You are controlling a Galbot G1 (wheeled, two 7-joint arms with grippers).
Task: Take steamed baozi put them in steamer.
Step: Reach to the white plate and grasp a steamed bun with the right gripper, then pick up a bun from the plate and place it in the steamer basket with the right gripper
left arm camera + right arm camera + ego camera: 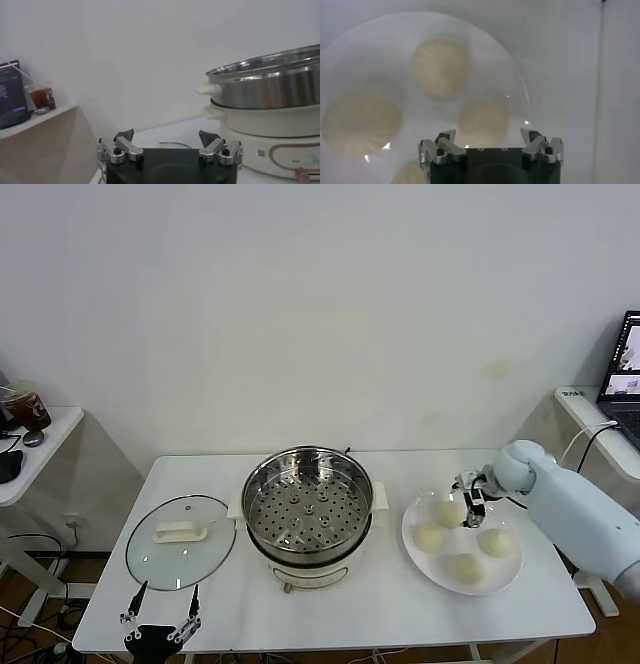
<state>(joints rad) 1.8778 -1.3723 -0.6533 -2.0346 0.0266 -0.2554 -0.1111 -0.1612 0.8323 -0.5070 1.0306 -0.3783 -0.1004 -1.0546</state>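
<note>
You see four pleated, pale round buns [449, 511] on a white plate [414, 511]; the shiny steel steamer [308, 504] has a perforated floor. Your right gripper [469, 506] hangs wide open and empty above them; your left gripper [160, 609] waits open at the table [400, 604] edge.

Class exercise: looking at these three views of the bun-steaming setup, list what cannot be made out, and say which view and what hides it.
- Head view: the right pincer hangs over the plate; whether it touches the far baozi is unclear.
- Right wrist view: the nearest baozi is cut off by the edge and the pincer body.
- Left wrist view: the steamer wall hides its basket floor; its right side is cut off.
- Head view: the left pincer is partly cut off.
</note>
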